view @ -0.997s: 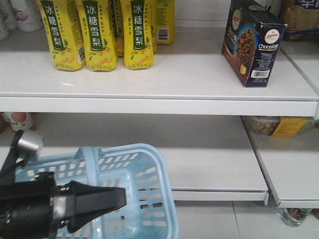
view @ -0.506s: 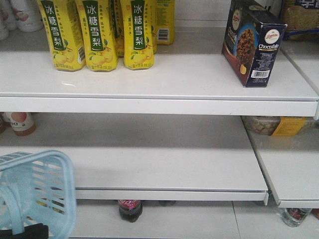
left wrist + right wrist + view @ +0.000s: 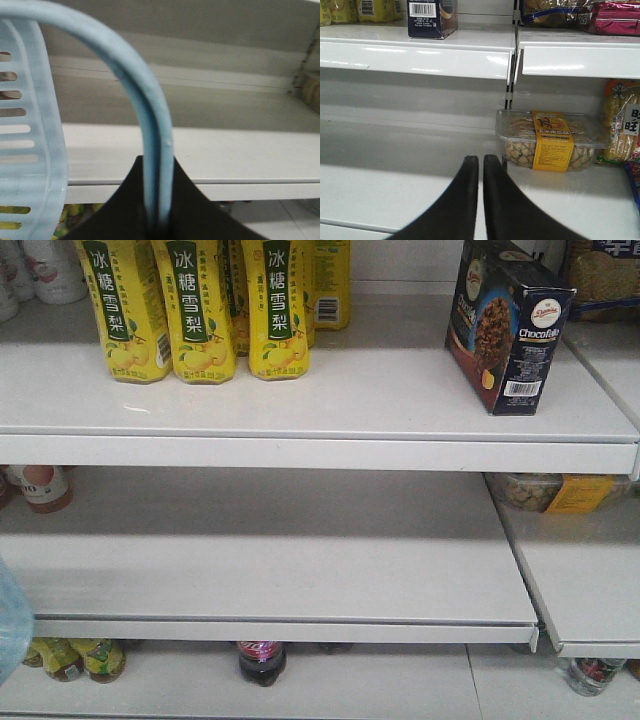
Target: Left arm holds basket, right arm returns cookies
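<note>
The tall dark navy cardboard cookie box (image 3: 508, 325) with the white barcode panel stands upright at the right end of the white upper shelf (image 3: 320, 405), well apart from the yellow pear-drink bottles (image 3: 195, 305) on the left. The light blue slotted plastic basket (image 3: 27, 130) hangs by its pale blue band handle (image 3: 150, 135), which the black left gripper (image 3: 159, 220) pinches tight; its contents are hidden. The black right gripper (image 3: 480, 172) is empty, fingers nearly touching, before a clear tub of biscuits (image 3: 550, 141).
</note>
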